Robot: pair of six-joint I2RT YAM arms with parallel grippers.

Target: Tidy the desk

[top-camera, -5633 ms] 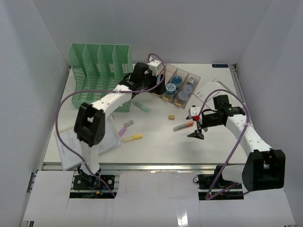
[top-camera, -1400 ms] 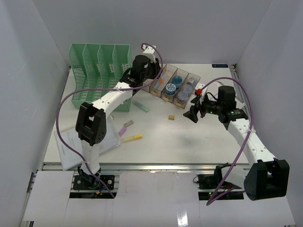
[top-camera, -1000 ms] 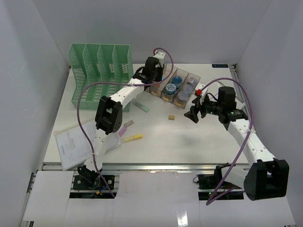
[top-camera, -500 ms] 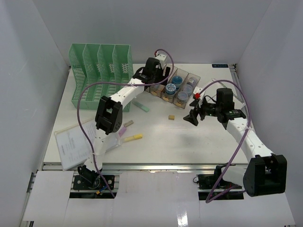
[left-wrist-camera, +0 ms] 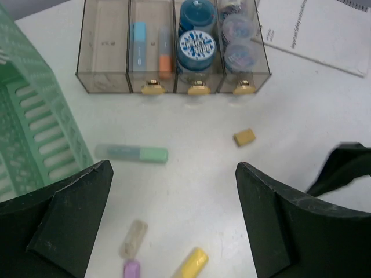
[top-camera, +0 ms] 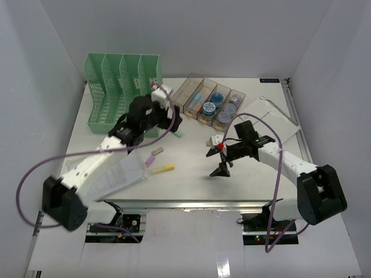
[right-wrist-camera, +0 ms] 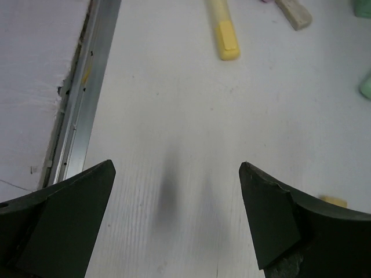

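The desk (top-camera: 191, 184) spreads beneath my 2 arms, its long axis running 9 to 3 o'clock along the front rail (top-camera: 191, 204). Nearest, my right gripper (top-camera: 221, 172) hangs released and empty over bare top. Farther, my left gripper (left-wrist-camera: 174, 171) gapes empty above the green marker (left-wrist-camera: 132, 153), facing the tray (left-wrist-camera: 107, 87) at 12, ready, I judge, to collect strays.

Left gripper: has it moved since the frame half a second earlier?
Yes. The left gripper has drawn back from over the clear tray toward the near edge of the table. It now sits open beside the right end of the green file rack.
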